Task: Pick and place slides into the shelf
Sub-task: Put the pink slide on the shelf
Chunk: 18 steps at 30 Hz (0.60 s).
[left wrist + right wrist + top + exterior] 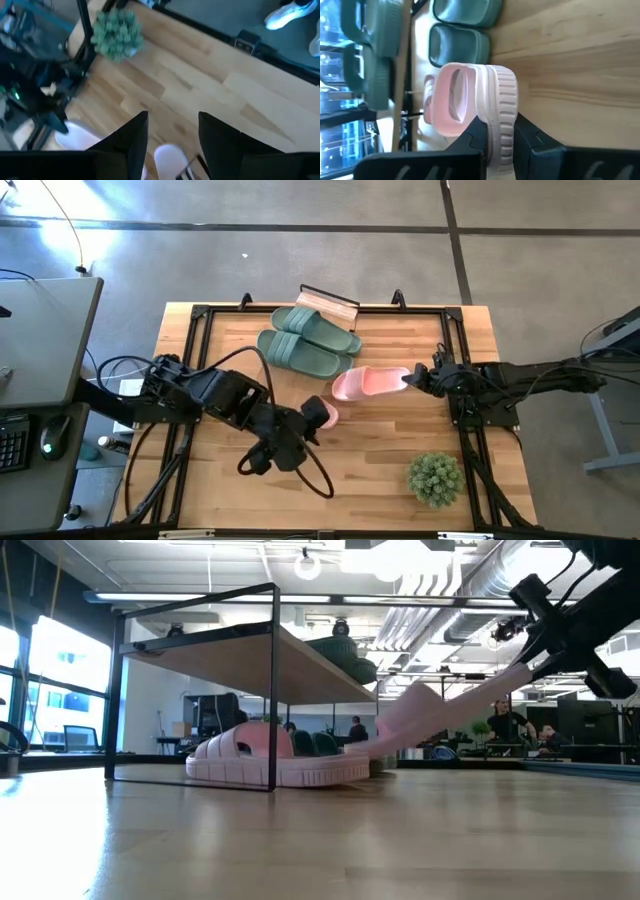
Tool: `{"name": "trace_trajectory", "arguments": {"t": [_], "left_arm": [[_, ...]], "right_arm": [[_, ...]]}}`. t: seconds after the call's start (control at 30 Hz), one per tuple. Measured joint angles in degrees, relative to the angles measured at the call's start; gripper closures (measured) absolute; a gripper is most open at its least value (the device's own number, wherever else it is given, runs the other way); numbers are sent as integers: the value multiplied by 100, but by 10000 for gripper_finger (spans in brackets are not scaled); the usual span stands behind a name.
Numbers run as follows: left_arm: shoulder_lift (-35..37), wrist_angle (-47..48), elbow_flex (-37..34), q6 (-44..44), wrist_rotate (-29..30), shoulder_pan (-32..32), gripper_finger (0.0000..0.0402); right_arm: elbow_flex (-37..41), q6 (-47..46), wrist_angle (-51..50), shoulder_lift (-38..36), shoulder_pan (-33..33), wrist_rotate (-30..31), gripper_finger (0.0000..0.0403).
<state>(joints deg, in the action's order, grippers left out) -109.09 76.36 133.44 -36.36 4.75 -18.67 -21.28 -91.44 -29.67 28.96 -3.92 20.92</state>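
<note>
Right gripper point(410, 381) clamping pink slide point(368, 383) at heel, frame centre; I'm tilting toe toward shelf point(330, 302). Left gripper point(313, 423) part open high above second pink slide point(325, 413); holding nothing.

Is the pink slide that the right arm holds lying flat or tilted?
Tilted. The pink slide slopes down from the right gripper toward the table; its fingers pinch one end.
</note>
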Motion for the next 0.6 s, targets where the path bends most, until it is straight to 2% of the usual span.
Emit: {"name": "trace_trajectory", "arguments": {"t": [0.3,0.6], "left_arm": [[3,-467,-1,-316,-494,157,245],[-240,-1517,-3,-677,-1267,221,245]], "right_arm": [[19,-2,526,841,-1,-163,383],[19,-157,776,1341,-3,-4,381]]}}
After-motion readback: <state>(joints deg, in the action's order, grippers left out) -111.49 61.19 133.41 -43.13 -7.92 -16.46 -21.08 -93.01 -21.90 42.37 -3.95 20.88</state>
